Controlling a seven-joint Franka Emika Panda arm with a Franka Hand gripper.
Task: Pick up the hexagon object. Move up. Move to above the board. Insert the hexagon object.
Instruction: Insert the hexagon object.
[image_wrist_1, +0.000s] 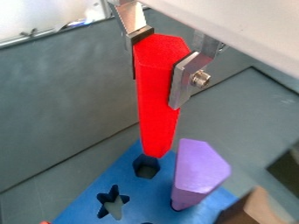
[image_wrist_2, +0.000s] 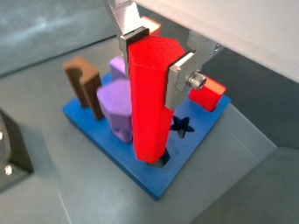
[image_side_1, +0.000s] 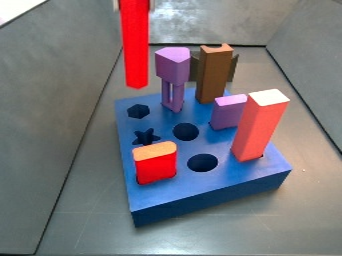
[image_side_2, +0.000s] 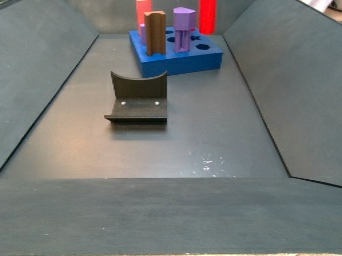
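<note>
My gripper (image_wrist_1: 163, 59) is shut on the top of the hexagon object (image_wrist_1: 155, 105), a tall, bright red peg held upright; both wrist views show this (image_wrist_2: 158, 57). The peg hangs over the blue board (image_wrist_1: 87, 188), in line with the hexagon hole (image_wrist_1: 145, 167). In a side view the hexagon object (image_side_1: 135, 40) ends a little above the board (image_side_1: 214, 190), over the hexagon hole (image_side_1: 138, 112) at the board's back left corner. The gripper itself is out of frame in that view.
On the board stand a tall purple peg (image_side_1: 173, 75), a brown block (image_side_1: 214, 70), a short purple peg (image_side_1: 227, 110), a salmon-red block (image_side_1: 258, 125) and a short red block with an orange top (image_side_1: 156, 162). Star hole (image_side_1: 144, 137) and round holes (image_side_1: 203, 162) are open. The fixture (image_side_2: 138, 100) stands on the floor.
</note>
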